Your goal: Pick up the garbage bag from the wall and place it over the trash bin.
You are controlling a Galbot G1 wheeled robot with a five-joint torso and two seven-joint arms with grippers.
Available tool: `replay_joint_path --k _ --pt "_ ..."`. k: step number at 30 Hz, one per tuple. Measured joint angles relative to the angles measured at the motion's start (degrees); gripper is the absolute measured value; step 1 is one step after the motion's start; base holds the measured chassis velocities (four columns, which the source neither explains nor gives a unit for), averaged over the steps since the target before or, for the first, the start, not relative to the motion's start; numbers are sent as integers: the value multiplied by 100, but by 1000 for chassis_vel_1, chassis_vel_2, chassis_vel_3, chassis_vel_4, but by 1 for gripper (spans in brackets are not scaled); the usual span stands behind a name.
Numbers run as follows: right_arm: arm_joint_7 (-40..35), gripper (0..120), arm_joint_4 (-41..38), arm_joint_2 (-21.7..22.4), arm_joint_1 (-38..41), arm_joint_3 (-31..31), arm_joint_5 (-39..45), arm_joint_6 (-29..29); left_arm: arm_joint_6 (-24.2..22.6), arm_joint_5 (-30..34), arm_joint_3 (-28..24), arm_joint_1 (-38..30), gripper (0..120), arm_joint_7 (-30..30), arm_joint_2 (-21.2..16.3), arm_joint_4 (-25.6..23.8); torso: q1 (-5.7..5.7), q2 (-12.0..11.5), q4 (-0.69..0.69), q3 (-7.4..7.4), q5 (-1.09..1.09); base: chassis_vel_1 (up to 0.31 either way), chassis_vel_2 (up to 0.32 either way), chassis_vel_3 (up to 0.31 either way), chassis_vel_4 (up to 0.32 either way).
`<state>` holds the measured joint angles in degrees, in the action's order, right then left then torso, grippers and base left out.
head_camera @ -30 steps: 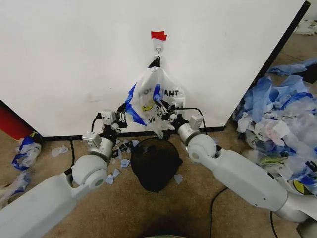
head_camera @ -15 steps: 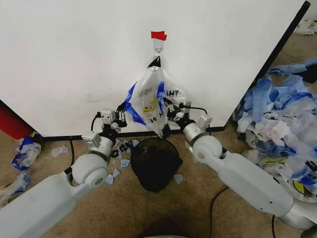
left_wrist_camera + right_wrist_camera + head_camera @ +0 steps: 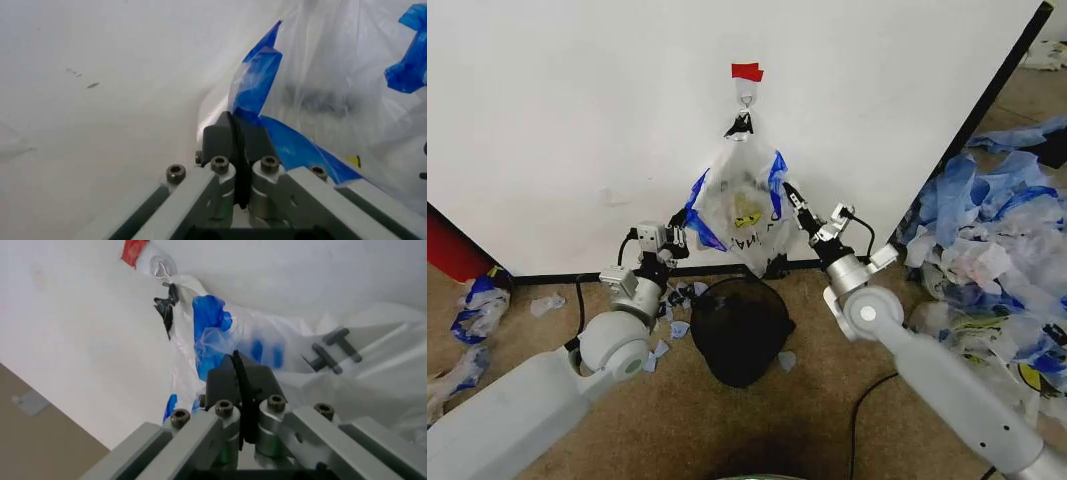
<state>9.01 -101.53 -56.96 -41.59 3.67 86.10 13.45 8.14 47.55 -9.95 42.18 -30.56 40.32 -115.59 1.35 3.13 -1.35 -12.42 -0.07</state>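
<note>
The garbage bag (image 3: pixel 745 212), clear with blue trim and a yellow smiley, hangs from a small hook (image 3: pixel 746 99) on the white wall (image 3: pixel 577 110), under a red tape patch (image 3: pixel 747 71). My left gripper (image 3: pixel 683 226) is shut on the bag's lower left blue edge (image 3: pixel 257 82). Its fingers (image 3: pixel 221 137) are pressed together on the blue plastic. My right gripper (image 3: pixel 791 197) is shut on the bag's right side, holding it out and up. The right wrist view shows its closed fingers (image 3: pixel 257 377) against the bag (image 3: pixel 213 325), with the hook (image 3: pixel 160 270) beyond. The black mesh trash bin (image 3: pixel 739 332) stands on the floor directly under the bag.
A big heap of blue-and-white plastic scraps (image 3: pixel 997 235) lies to the right of the wall's edge. Small scraps (image 3: pixel 672 328) litter the floor left of the bin, with more (image 3: pixel 479 305) at far left beside a red object (image 3: pixel 449 252). A black cable (image 3: pixel 862 400) runs across the floor.
My right gripper has risen and swung out to the right with the bag's edge, spreading the bag wider. The left gripper has barely moved.
</note>
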Motion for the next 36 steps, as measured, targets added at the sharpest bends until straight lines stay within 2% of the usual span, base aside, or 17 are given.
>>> replay_joint_path --k 6,21,36 --pt "320 0 252 -169 -55 -67 104 1 2 -1 61 37 0 -6 -45 -33 0 0 0 0 0 0 0 0 0" --pt "1106 0 724 -241 -235 -187 68 14 9 -24 175 197 0 -4 -77 -70 0 0 0 0 1 0 0 0 0" --pt "1250 0 1264 -246 -317 -310 -112 138 9 -57 140 211 0 0 -38 -88 0 -1 0 0 1 0 0 0 0"
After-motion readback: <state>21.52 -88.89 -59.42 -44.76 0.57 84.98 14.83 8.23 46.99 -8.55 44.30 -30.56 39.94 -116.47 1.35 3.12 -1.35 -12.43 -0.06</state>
